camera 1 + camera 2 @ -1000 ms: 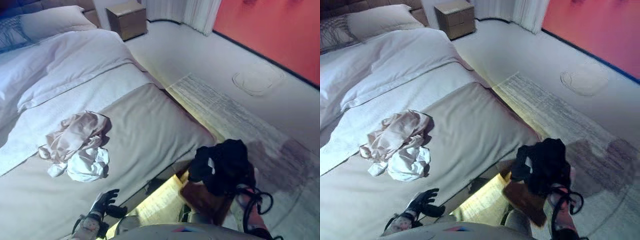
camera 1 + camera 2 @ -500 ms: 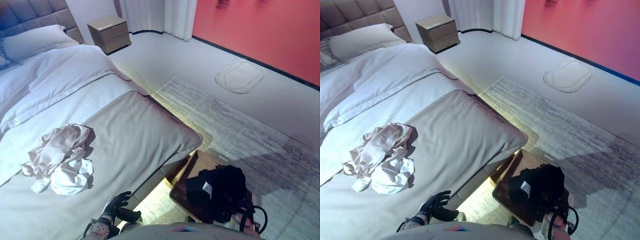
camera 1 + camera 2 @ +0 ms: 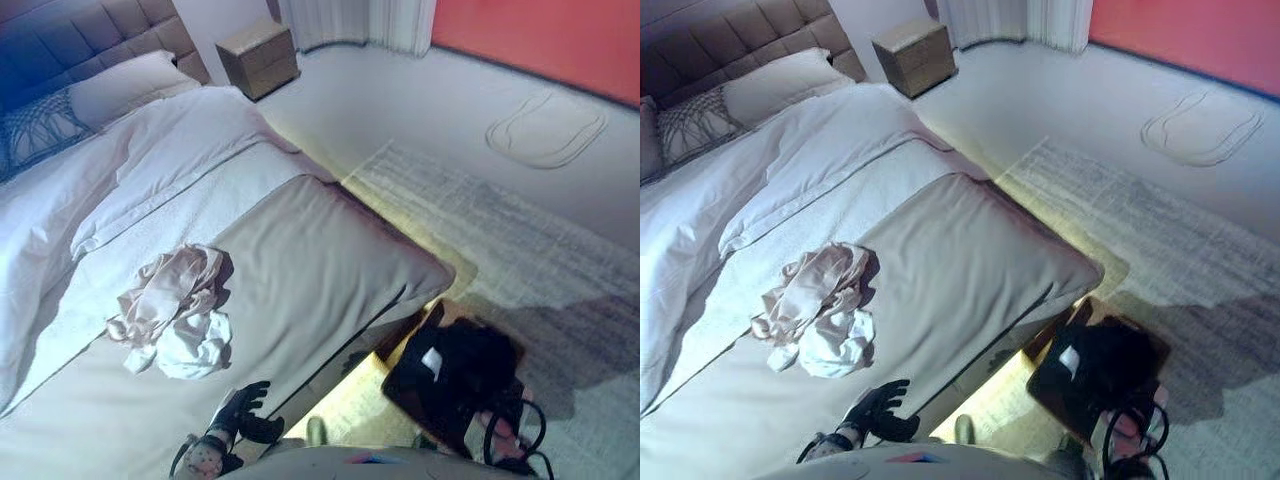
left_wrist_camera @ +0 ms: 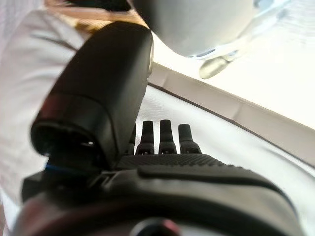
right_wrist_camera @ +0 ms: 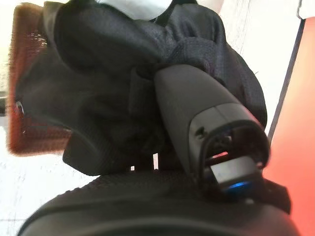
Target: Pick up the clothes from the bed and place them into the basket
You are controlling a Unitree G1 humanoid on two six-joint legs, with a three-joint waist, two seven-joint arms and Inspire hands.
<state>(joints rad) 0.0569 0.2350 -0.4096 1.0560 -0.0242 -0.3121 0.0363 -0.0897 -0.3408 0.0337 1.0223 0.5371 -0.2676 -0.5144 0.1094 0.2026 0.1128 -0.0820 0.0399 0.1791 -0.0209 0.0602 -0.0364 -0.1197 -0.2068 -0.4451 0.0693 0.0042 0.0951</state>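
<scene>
A black garment with a white tag hangs low over the brown basket on the floor by the bed's corner. In the right wrist view my right hand is curled into that black cloth, with the basket's reddish-brown wall just past it. On the grey bedspread lie a crumpled beige garment and a white one, touching each other. My left hand hovers at the near edge of the bed, fingers straight, holding nothing.
The bed fills the left, with a white duvet and pillows at its head. A wooden nightstand stands beyond it. A grey rug and an oval mat lie on the floor before a red wall.
The camera has shifted slightly. The black garment has come down from above the basket to rest low over it, still in my right hand. My left hand has stayed at the bed's edge.
</scene>
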